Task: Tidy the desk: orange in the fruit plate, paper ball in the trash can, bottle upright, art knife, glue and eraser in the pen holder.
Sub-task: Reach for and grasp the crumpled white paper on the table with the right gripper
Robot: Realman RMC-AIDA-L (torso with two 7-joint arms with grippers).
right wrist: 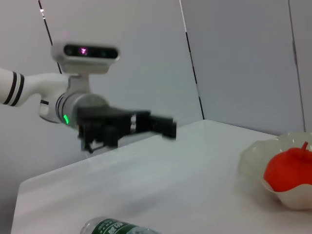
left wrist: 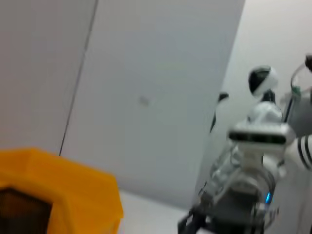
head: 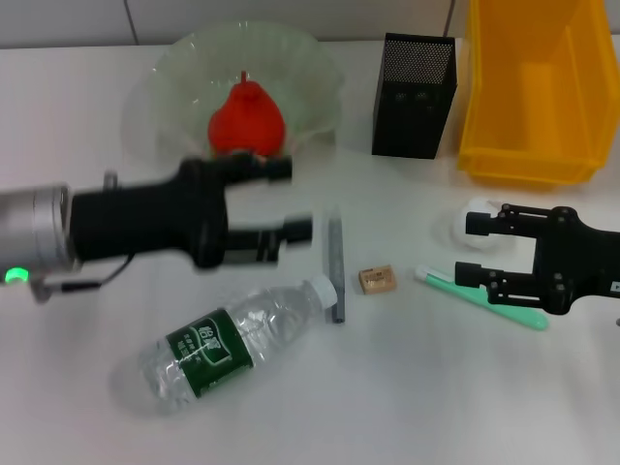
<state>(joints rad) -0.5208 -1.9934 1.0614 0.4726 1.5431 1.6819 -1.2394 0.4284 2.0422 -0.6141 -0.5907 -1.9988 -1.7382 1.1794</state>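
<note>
The red-orange rounded orange [head: 247, 118] sat in the pale-green ruffled glass fruit plate [head: 315, 73]; the clear plastic bottle [head: 232, 341] lay on its side on the white tabletop [head: 407, 397]; beside its cap lay the slim grey art knife [head: 335, 266], then the tan eraser [head: 377, 280] and the mint-green glue [head: 481, 298]; the black mesh pen holder [head: 415, 95] stood next to the yellow trash can [head: 533, 87]. The left gripper [head: 291, 199] hovered spread and empty before the plate; the right gripper [head: 472, 247] gaped empty above the glue.
</note>
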